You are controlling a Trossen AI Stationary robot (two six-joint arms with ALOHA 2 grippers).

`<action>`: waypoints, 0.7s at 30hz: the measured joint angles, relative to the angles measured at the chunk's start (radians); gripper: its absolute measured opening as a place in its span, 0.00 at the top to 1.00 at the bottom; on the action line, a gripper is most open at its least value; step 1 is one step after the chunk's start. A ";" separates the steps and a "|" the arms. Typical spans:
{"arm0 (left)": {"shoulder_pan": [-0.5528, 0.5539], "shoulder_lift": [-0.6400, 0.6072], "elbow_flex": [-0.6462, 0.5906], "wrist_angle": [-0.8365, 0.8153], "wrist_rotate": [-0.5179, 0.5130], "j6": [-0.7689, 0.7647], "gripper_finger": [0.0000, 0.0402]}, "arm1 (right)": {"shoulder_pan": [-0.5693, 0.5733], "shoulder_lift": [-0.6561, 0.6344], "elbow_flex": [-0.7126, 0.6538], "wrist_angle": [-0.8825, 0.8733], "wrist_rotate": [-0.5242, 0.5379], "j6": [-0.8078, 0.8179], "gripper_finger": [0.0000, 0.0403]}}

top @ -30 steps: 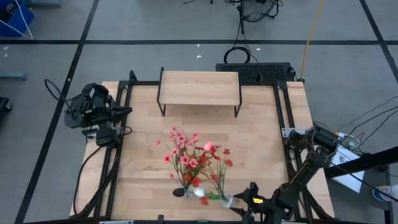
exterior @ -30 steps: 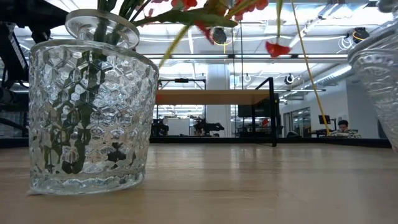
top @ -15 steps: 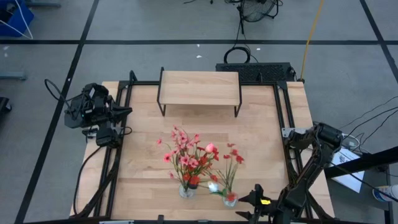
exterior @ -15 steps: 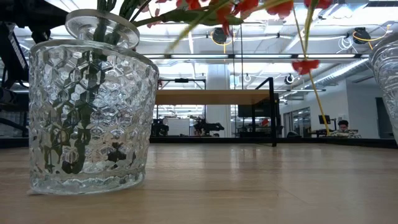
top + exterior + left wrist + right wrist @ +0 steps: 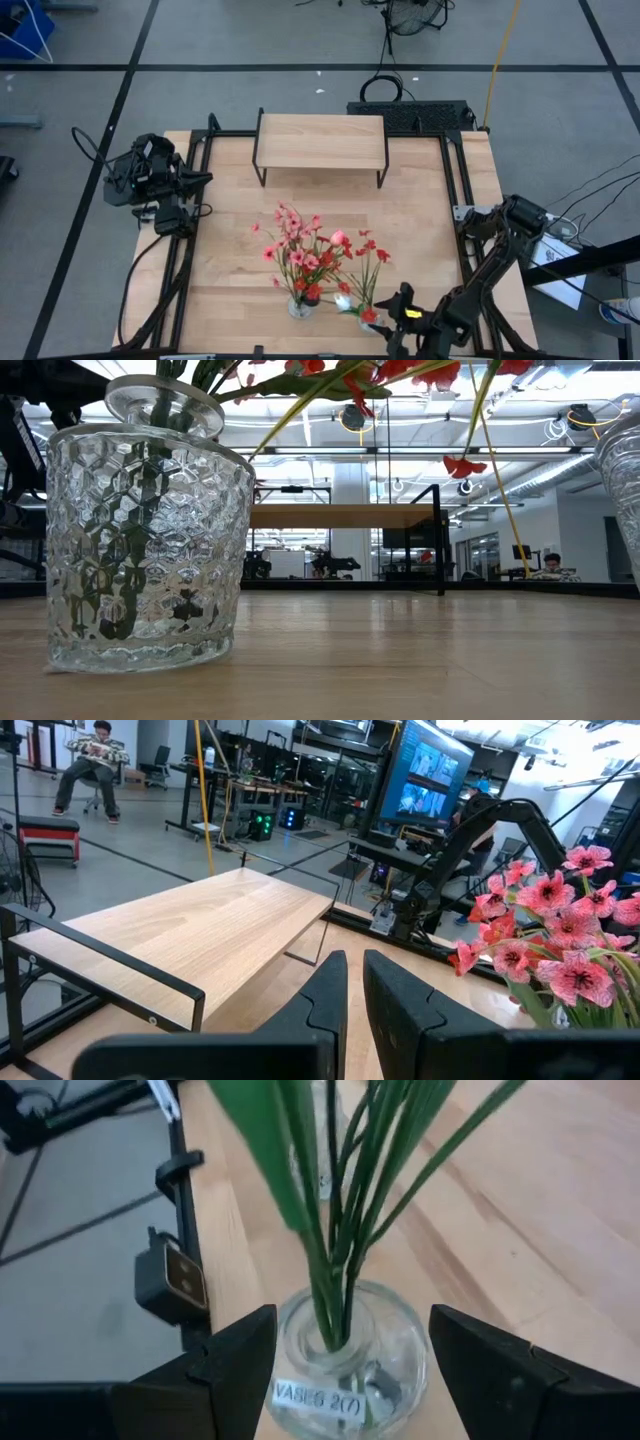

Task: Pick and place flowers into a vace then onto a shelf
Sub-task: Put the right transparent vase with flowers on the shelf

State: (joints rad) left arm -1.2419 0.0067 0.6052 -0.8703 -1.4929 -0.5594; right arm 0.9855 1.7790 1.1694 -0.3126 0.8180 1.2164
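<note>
A small round glass vase with red flowers stands near the table's near edge, between the fingers of my right gripper. Left of it stands a patterned glass vase on its base, holding pink and red flowers. The shelf stands on its black legs at the table's far side. My left gripper waits shut at the table's left edge, level, pointing across the shelf and touching nothing. My right gripper has the small vase's round body between its two fingers, one on each side. The fingers come from the table's right, slanting down. The vase is upright and its stems rise straight above it. Its base is out of view.
Black frame rails run along the table's left and right sides. A black camera mount is clamped at the near edge beside the small vase. Bare wood lies between the vases and the shelf. People sit in the room beyond.
My right gripper has rolled a little and risen slightly. The vase has gone from leaning to upright. Its red blossoms have swung toward the table's right, away from the pink bunch, then a little back.
</note>
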 joint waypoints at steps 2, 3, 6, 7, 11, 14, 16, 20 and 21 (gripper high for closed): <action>0.000 0.000 0.000 0.000 0.000 0.000 0.90 | -0.002 0.000 0.000 0.005 -0.007 -0.005 0.36; 0.000 0.000 0.000 0.000 0.000 0.000 0.90 | -0.002 0.000 0.000 0.011 -0.008 -0.006 0.36; 0.000 0.000 0.000 0.000 0.000 0.000 0.90 | -0.003 0.004 0.000 0.037 -0.008 -0.016 0.36; 0.000 0.000 0.000 0.000 0.000 0.000 0.90 | -0.003 0.007 0.000 0.055 -0.007 -0.028 0.36; 0.000 0.000 0.000 0.000 0.000 0.000 0.90 | -0.017 0.025 0.000 0.099 -0.031 -0.075 0.36; 0.000 0.000 0.000 0.000 0.000 0.000 0.90 | -0.021 0.040 0.000 0.097 -0.034 -0.076 0.36; 0.000 0.000 0.000 0.000 0.000 0.000 0.90 | -0.025 0.042 -0.001 0.095 -0.037 -0.085 0.36; 0.000 0.000 0.000 0.000 0.000 0.000 0.90 | -0.035 0.041 -0.007 0.097 -0.045 -0.082 0.36; 0.000 0.000 0.000 0.000 0.000 0.000 0.90 | -0.036 0.040 -0.014 0.101 -0.048 -0.081 0.36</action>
State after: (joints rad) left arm -1.2423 0.0067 0.6052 -0.8703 -1.4933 -0.5591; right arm 0.9495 1.8194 1.1559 -0.2118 0.7697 1.1355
